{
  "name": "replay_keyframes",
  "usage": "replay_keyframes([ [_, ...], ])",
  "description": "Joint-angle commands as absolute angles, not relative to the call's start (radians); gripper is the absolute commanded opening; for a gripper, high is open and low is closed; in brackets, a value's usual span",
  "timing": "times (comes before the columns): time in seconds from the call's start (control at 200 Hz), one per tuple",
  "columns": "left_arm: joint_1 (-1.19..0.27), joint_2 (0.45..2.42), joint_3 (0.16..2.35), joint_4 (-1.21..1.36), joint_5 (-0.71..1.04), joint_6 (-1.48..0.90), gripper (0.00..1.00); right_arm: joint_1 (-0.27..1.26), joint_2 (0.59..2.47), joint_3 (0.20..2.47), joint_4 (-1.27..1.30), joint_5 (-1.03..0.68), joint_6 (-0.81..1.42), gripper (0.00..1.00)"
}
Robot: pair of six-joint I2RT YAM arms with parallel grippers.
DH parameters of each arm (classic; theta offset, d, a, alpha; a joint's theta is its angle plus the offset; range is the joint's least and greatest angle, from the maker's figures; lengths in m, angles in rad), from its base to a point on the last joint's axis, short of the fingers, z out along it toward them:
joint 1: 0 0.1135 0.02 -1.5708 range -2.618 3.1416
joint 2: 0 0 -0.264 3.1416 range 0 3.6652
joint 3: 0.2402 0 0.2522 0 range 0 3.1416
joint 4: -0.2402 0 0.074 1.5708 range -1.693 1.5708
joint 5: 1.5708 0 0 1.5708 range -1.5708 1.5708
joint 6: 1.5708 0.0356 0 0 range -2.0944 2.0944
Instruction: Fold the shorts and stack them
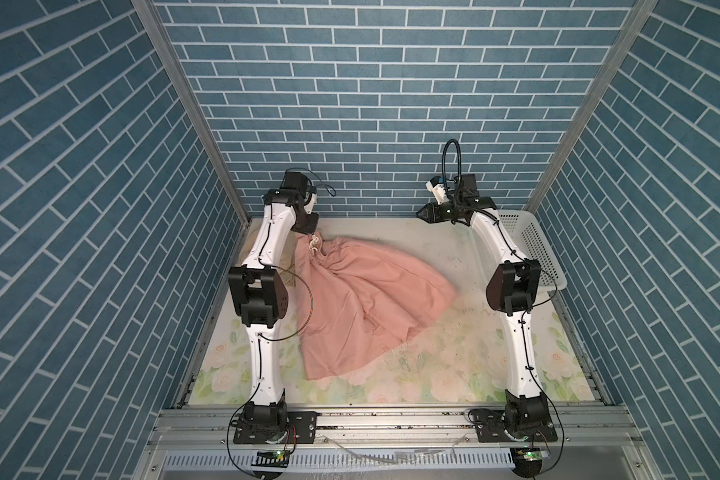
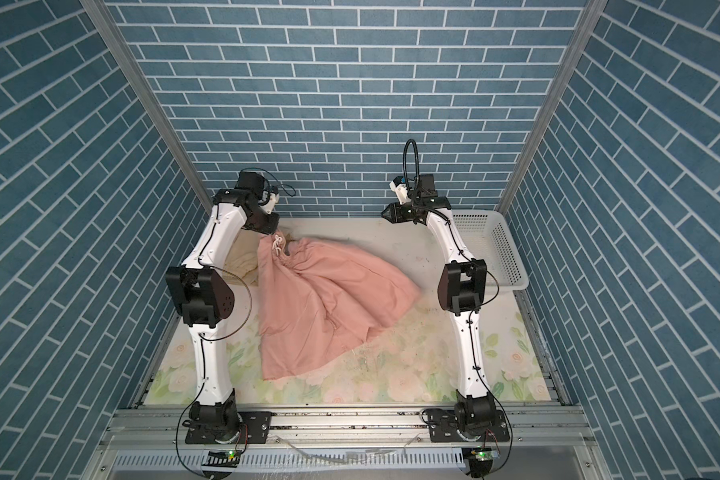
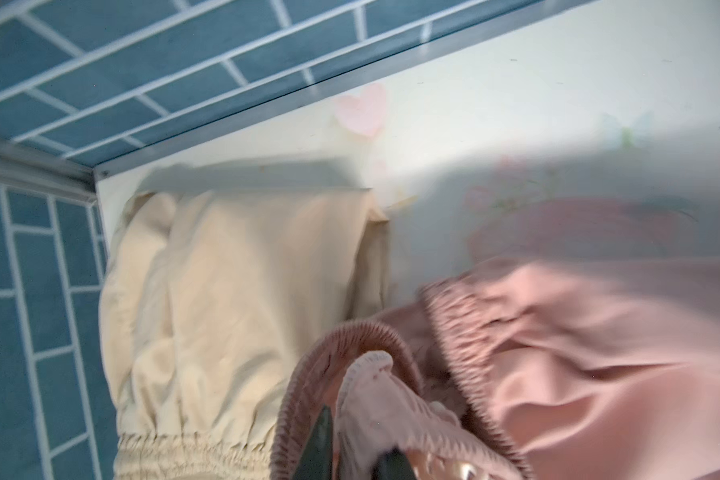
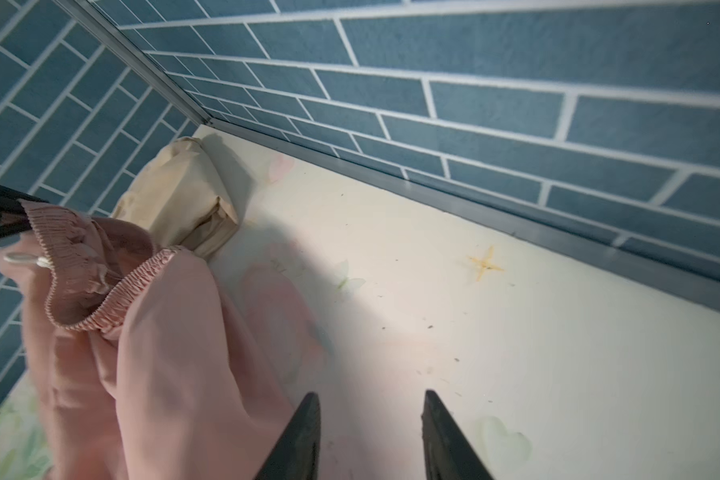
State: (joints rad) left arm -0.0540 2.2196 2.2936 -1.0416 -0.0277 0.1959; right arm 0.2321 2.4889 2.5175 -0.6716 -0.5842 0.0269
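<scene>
Wrist views show beige shorts (image 3: pixel 233 291), seemingly folded, barely visible overhead.

The left arm (image 1: pixel 267 245) and right arm (image 1: pixel 491 241) are reaching forward; the left claw (image 3: pixel 356 432) is pinching the pink shorts (image 3: pixel 578 353). The right claw (image 4: pixel 371 395) is hovering, jaws parted.

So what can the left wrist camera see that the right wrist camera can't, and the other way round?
Only the left wrist view: the gathered waistband of the beige shorts.
Only the right wrist view: the right gripper, open and empty above the bare table, and a yellow star mark.
Both: the left gripper holding the pink shorts by their elastic waist, the folded beige shorts in the corner, and the blue brick wall.
</scene>
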Motion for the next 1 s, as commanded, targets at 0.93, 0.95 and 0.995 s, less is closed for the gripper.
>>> replay_keyframes([
  [0.93, -0.011, 1.152, 1.288, -0.928, 0.268, -0.225, 1.00, 0.862, 1.413, 0.760, -0.118, -0.058, 0.579, 0.62],
  [0.95, -0.011, 1.137, 1.272, -0.927, 0.265, -0.225, 1.00, 0.863, 1.422, 0.757, -0.105, -0.061, 0.580, 0.62],
  [0.995, -0.011, 1.111, 1.250, -0.929, 0.253, -0.222, 1.00, 0.864, 1.448, 0.756, -0.083, -0.052, 0.581, 0.62],
])
